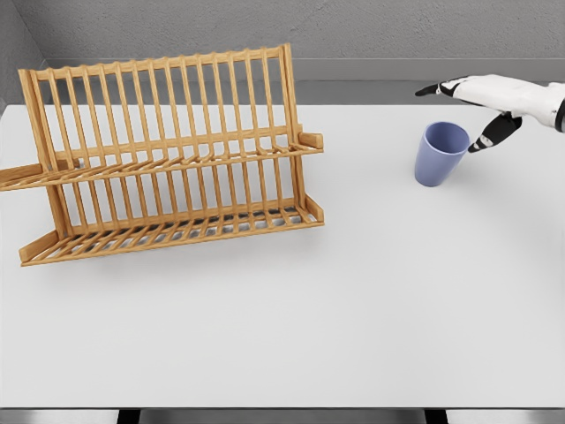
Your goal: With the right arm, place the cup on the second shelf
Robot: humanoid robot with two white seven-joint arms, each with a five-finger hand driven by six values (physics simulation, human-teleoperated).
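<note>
Because the upright blue plastic cup is not yet grasped, the white right hand hovers beside it, fingers spread and empty, well apart from the slatted two-tier wooden rack.

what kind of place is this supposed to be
Likely a simulated kitchen-style test bench: a wooden dish rack and a blue cup on a plain white table, with the right hand open beside the cup.

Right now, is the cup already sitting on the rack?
No, the blue cup stands upright on the white table, well to the right of the wooden dish rack, with the right hand open beside it.
</note>
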